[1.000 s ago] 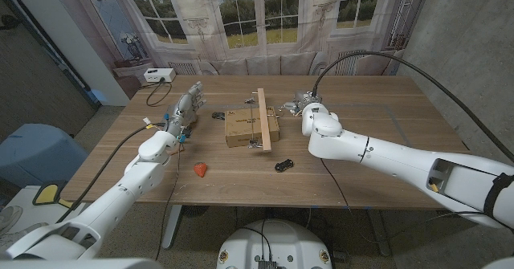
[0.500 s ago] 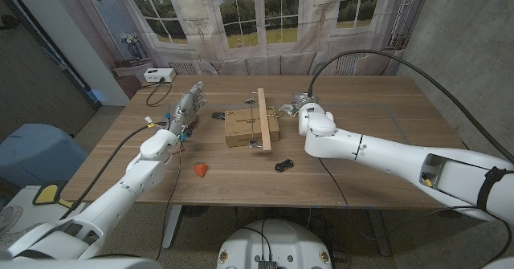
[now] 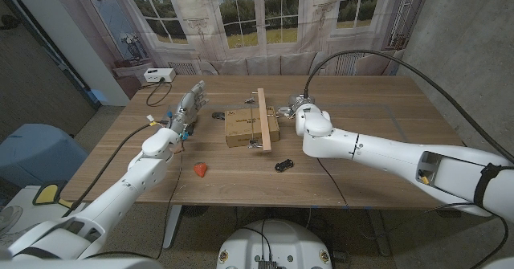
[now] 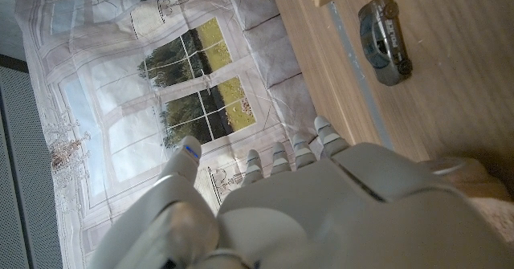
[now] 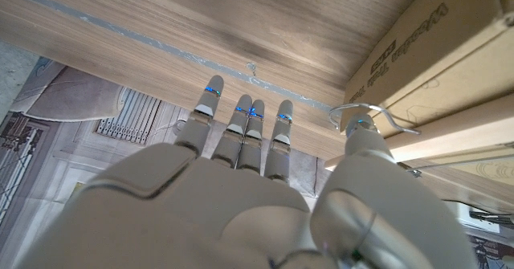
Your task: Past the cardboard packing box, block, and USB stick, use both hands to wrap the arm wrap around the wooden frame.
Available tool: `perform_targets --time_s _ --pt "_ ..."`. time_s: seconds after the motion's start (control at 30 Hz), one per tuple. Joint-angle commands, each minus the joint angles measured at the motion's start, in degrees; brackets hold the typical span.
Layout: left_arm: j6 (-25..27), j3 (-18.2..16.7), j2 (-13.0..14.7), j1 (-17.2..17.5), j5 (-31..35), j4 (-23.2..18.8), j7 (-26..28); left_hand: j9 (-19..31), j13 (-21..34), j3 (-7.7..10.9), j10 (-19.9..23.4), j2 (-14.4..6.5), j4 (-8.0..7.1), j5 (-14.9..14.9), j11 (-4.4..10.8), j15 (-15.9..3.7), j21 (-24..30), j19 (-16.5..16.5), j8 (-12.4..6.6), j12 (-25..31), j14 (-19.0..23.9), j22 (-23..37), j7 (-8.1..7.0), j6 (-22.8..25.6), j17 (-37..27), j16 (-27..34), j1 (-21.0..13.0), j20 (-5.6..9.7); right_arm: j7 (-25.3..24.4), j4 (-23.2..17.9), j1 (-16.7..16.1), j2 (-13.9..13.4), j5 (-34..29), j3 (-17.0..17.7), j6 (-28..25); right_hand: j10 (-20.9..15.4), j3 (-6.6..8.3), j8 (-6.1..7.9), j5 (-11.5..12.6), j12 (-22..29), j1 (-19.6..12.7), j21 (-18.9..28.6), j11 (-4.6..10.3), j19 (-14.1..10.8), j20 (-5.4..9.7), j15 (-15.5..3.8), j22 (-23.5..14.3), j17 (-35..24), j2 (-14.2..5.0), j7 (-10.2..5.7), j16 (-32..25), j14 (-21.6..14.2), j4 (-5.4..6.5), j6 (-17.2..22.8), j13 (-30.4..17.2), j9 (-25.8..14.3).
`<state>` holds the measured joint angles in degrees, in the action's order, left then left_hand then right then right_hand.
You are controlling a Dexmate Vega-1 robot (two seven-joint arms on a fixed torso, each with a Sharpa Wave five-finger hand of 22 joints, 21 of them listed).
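Across the cardboard packing box [image 3: 250, 127] lies the wooden frame [image 3: 262, 120], stiff and light, we judge; the arm wrap we cannot pick out. Our right hand [image 3: 299, 106] hovers just beside it, our left hand [image 3: 188, 106] well apart, fingers [image 5: 241, 118] spread, holding nothing.

white arms, black cables, blue-marked robot hand [image 5: 241, 181] fingertips.

The wooden frame [image 3: 261, 120] is lying across the cardboard box [image 3: 250, 127] at mid-counter [image 3: 377, 181]. The left hand [image 3: 187, 107] is sitting left of it, the right hand [image 3: 299, 106] right. The block [image 3: 200, 169] and USB stick [image 3: 283, 165] are lying nearer.
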<state>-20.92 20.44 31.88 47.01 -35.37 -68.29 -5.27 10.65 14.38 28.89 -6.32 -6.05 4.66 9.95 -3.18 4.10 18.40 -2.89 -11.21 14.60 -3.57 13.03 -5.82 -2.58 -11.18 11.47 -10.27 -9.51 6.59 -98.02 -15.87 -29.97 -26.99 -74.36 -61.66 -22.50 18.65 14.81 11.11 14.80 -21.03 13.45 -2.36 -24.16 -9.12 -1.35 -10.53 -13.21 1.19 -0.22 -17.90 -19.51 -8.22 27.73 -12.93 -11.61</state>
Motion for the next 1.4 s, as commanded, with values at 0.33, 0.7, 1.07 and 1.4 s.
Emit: perform_targets --time_s 0.33,0.7,1.07,1.4 --pt "-0.8 -0.3 0.1 0.5 -0.3 0.2 -0.4 0.2 0.1 0.24 -0.3 0.0 -0.17 0.0 0.04 -0.08 0.0 -0.3 0.03 -0.2 -0.6 0.2 -0.42 0.0 -0.1 -0.1 0.4 -0.52 4.1 5.0 4.8 3.5 -3.3 -7.5 -4.6 -0.6 2.46 -0.36 1.5 -0.3 -6.9 -0.1 0.96 -0.9 0.45 -1.66 -0.1 -0.2 -3.35 -0.82 -0.5 -2.2 -1.58 -0.1 -0.5 -0.2" --pt "-0.9 -0.3 0.1 0.0 -0.4 0.9 -1.1 0.2 0.1 0.22 -0.3 0.1 -0.14 0.0 0.07 -0.12 0.0 -0.3 0.04 -0.2 -0.6 0.2 -0.49 0.0 -0.1 -0.1 0.5 -0.52 5.9 6.5 6.4 4.5 -1.1 -8.4 -5.7 -5.5 0.79 -0.46 0.4 1.6 -9.0 3.2 -0.28 -10.6 2.36 -3.59 -0.6 -3.8 -3.72 -0.62 -7.2 -14.0 -0.05 2.0 -1.5 -0.2" --pt "-1.6 -0.2 -0.3 -0.8 -0.5 2.7 -2.2 0.1 0.0 0.31 -0.3 0.0 -0.07 0.0 0.13 -0.12 0.0 -0.3 0.07 -0.3 -0.6 0.1 -0.42 -0.1 -0.1 -0.1 0.4 -0.54 7.2 5.7 10.3 6.0 -0.5 -13.6 -11.1 -19.6 -5.51 0.41 -0.1 9.6 -1.7 7.7 -1.7 -19.7 3.43 -4.3 -1.7 -13.0 -2.43 0.95 -18.2 -29.5 3.52 11.4 -4.6 -0.1" --pt "-2.6 -0.1 -0.9 -1.8 -0.9 5.0 -3.7 0.1 0.0 0.39 -0.3 0.0 0.04 0.0 0.17 -0.09 0.0 -0.3 0.07 -0.3 -0.7 0.1 -0.48 0.0 0.0 -0.1 0.4 -0.51 6.4 4.4 15.7 8.5 3.5 -20.6 -18.0 -31.8 -7.77 0.51 0.7 19.1 -1.6 12.8 -0.3 -24.8 4.83 -6.83 -4.8 -24.6 -1.9 2.02 -29.5 -39.3 2.31 19.3 -10.1 -0.3"
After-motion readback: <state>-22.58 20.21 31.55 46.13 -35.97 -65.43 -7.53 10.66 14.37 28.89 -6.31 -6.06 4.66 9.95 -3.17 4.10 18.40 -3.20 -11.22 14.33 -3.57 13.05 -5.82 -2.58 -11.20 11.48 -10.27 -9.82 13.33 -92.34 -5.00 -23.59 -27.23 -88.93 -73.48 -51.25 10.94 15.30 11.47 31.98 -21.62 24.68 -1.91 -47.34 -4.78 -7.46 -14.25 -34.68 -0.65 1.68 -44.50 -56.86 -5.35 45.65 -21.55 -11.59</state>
